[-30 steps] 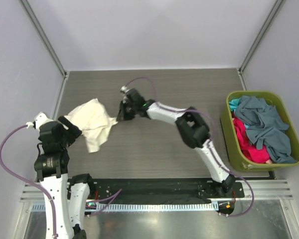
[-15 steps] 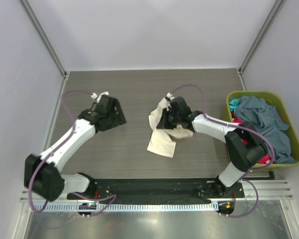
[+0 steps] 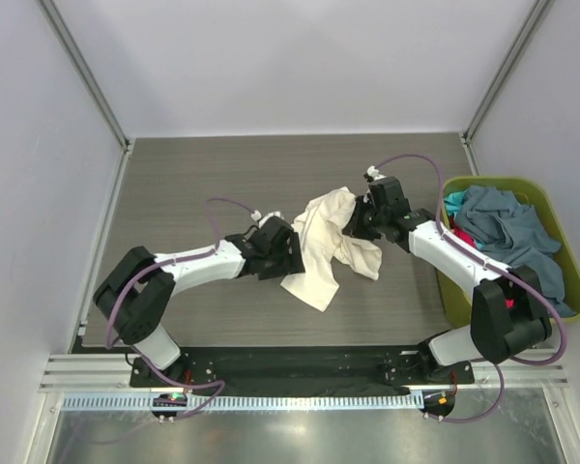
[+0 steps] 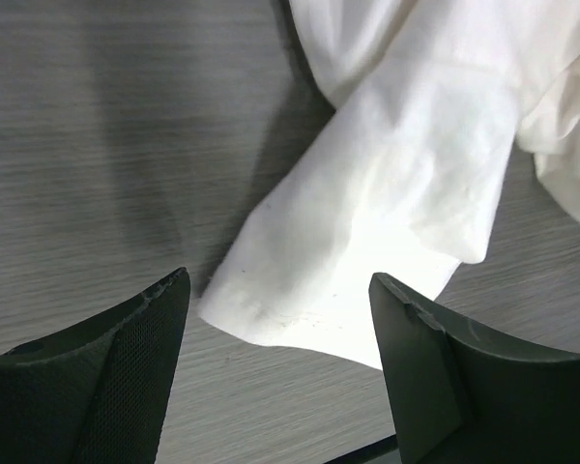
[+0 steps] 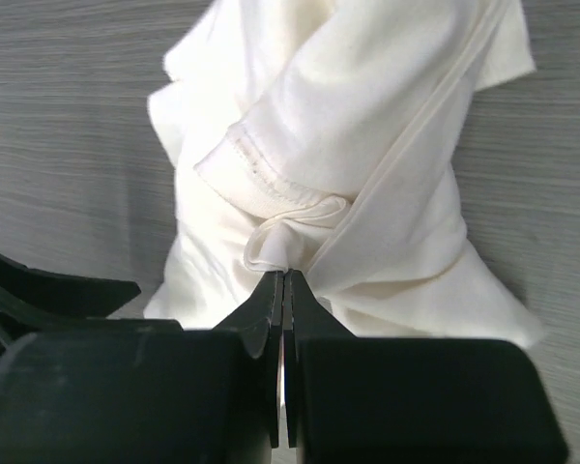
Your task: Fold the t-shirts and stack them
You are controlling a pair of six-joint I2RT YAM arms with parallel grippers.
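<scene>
The cream t-shirt lies bunched on the table's middle. It also shows in the left wrist view and the right wrist view. My right gripper is shut on a fold of the cream t-shirt at its right upper edge. My left gripper is open and empty at the shirt's left lower edge; in its wrist view a corner of the shirt lies between the fingers. The slate grey-blue tee, teal tee and red-pink tee lie heaped in the basket.
The olive-green basket stands at the table's right edge, close to my right arm. Grey walls with metal posts close the back and sides. A black rail runs along the near edge.
My right gripper has carried the cream t-shirt rightward from the left side to the middle. My left arm let go of it, swung inward and down, and now reaches the shirt's left edge.
</scene>
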